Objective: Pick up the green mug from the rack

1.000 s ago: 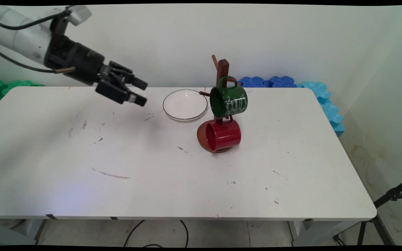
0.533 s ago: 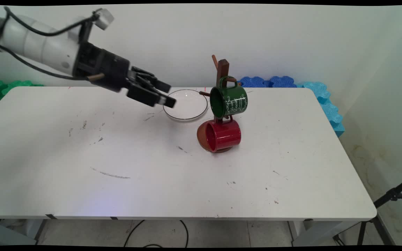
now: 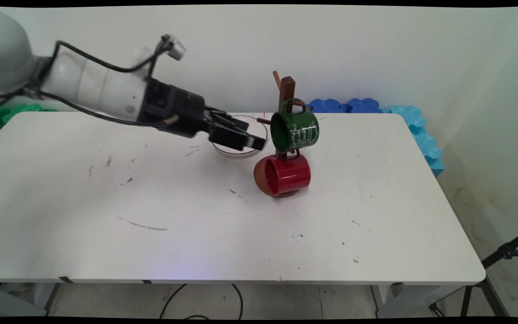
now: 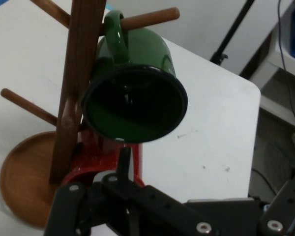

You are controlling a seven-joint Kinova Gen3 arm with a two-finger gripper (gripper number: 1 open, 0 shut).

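White table point(image 3: 196, 252) — green mug point(image 3: 296, 130) just beside jaws point(image 3: 259, 141), seemingly parted, holding nothing.

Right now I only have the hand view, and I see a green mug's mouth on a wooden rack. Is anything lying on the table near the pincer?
Observer: Yes. In the main view the pincer overlaps a white plate that lies on the table just left of the rack.
Operator: How does the red mug sit?
Observer: The red mug hangs on its side below the green mug, with its mouth facing the pincer's side.
Operator: Anything beyond the rack?
Observer: Blue foam blocks lie past the table's far edge, against the wall.
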